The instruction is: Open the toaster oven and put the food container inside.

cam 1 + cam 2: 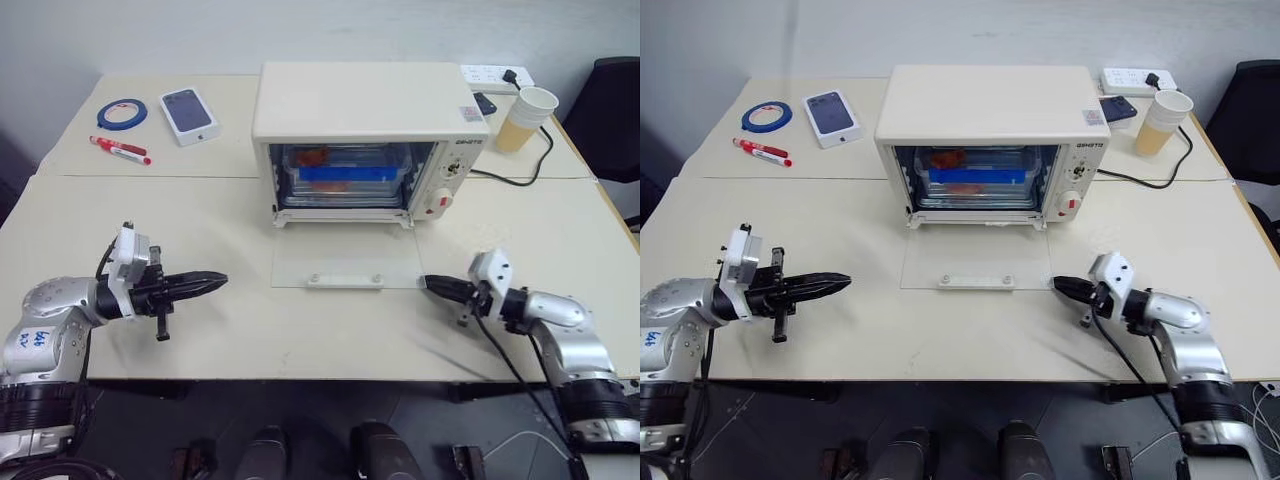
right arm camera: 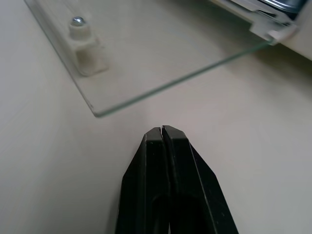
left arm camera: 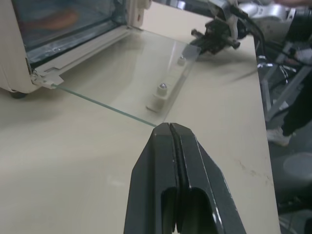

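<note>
Toaster oven (image 1: 370, 110) stood at twelve o'clock on the table (image 1: 200, 340), its glass door (image 1: 345, 255) dropped flat toward me. Inside, on the rack, the food container (image 1: 345, 175) already sat with its blue clip facing out, so I judged the placing done. My left gripper (image 1: 205, 283) hung at nine o'clock of the door, fingers pressed together and holding nothing. My right gripper (image 1: 432, 283) sat at three o'clock, just beside the door's corner, likewise pinched shut and empty. The risk, as I judged it, was that right tip: a careless sweep could catch the glass edge and jolt the oven. The container lay well beyond both grippers, at about twelve o'clock between them.
</note>
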{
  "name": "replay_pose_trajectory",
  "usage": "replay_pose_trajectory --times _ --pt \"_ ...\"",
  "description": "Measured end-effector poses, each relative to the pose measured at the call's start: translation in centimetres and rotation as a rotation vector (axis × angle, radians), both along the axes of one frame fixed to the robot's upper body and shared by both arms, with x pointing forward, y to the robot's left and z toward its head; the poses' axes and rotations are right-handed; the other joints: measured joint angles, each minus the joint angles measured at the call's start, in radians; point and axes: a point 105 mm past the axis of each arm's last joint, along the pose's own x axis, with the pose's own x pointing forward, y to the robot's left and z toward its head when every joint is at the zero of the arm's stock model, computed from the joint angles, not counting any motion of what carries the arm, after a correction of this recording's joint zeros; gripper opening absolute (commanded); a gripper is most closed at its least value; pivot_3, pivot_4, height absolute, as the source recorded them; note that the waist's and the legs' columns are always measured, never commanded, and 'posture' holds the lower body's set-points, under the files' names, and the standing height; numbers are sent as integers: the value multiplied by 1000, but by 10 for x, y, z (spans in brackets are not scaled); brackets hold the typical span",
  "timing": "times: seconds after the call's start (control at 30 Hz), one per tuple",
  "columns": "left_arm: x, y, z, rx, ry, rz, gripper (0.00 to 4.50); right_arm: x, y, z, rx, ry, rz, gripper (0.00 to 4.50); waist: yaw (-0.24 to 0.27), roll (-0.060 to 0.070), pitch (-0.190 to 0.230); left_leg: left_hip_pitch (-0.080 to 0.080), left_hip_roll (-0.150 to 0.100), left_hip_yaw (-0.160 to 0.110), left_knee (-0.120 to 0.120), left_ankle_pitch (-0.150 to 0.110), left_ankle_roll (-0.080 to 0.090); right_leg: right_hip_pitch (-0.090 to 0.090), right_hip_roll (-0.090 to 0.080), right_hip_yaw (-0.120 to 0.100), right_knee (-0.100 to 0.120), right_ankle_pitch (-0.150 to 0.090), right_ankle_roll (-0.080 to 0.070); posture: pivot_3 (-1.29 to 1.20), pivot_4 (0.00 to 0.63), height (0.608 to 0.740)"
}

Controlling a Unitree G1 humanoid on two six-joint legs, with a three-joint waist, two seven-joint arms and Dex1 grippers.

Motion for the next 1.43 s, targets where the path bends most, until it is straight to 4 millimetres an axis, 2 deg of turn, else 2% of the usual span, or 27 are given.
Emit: replay_pose_trajectory --times 0.2,0.27,0.37,0.47,0.53,0.6,0.67,0.7,0.73,0.8,0.93,1.03,1.13,1.17,1.2,1.27,1.3,1.43 --pt "1 1 2 -32 -9 59 0 -1 20 21 103 -54 65 39 -1 0 0 0 0 0 0 0 0 -1 0 0 0 0 0 0 150 740" --pt "3 6 3 -40 -5 100 0 -6 22 37 178 -86 75 39 0 0 0 0 0 -1 -1 0 0 -1 0 0 0 0 0 0 150 740" --pt "5 12 8 -55 -21 146 0 -10 21 72 296 -149 66 39 -1 0 0 0 0 -1 0 0 0 -1 0 1 1 0 0 0 150 740" --pt "7 16 12 -62 -40 174 0 -9 26 134 408 -289 73 39 -3 1 0 0 0 -1 0 0 -1 -1 0 1 1 0 0 0 150 740" --pt "8 16 12 -66 -32 183 0 -12 29 153 415 -332 87 39 -1 1 0 0 1 -3 -1 0 -1 -1 0 1 1 0 0 0 150 740" --pt "7 18 9 -68 -7 197 0 -14 26 148 380 -296 78 208 4 0 0 -1 0 -3 -2 0 -1 -1 -3 0 -1 0 0 0 150 740" --pt "5 22 6 -54 14 205 0 -17 18 128 337 -211 56 556 8 0 0 -3 -1 -4 -2 -1 1 -1 -4 0 -1 0 0 0 150 740" --pt "3 26 5 -44 19 216 183 -24 13 111 300 -156 53 827 9 0 0 -4 -2 -3 -2 -1 1 -1 -5 0 -1 0 0 0 150 740" --pt "2 27 5 -39 20 220 367 -28 11 104 283 -133 54 1058 8 0 0 -4 -2 -3 -2 -2 2 -1 -5 0 -1 0 0 0 150 740" --pt "-4 36 5 -5 24 231 648 -49 4 77 185 -62 80 1531 5 0 0 -4 -3 -2 -1 -2 3 -1 -6 0 -3 0 0 0 150 740" --pt "-21 52 -2 64 45 241 1661 -84 -3 44 78 -2 133 2681 -5 0 0 -1 -2 1 -1 -2 3 0 -5 0 -2 0 0 0 150 740" --pt "-34 59 -11 116 58 229 2347 -95 -7 36 -2 -13 168 3410 -7 1 0 3 -1 2 -1 -2 4 4 -4 1 -3 0 0 0 150 740" --pt "-46 68 -17 142 60 255 3089 -98 -7 42 -25 -71 173 4232 -3 1 0 4 0 1 -2 -2 4 5 -4 1 -4 0 0 0 150 740" --pt "-50 69 -18 151 67 262 3215 -98 -7 42 -29 -81 175 4381 0 1 0 3 0 0 -2 -2 4 5 -5 1 -5 0 0 0 150 740" --pt "-52 70 -20 157 73 269 3568 -99 -7 40 -33 -83 174 4500 2 1 0 3 0 0 -2 -2 4 6 -5 1 -6 0 0 0 150 740" --pt "-52 72 -20 166 34 295 3880 -98 -7 39 -31 -92 170 4500 7 1 0 3 -1 -1 -2 -2 4 6 -5 0 -7 0 0 0 150 740" --pt "-51 72 -19 174 -2 318 4186 -95 -7 41 -25 -104 164 4500 8 1 0 3 -1 -1 -2 -2 4 7 -6 0 -8 0 0 0 150 740" --pt "-48 72 -17 217 -45 381 4186 -82 -6 54 -7 -163 144 4500 4 0 0 3 -1 -2 -2 -2 4 7 -6 -1 -8 0 0 0 150 740"
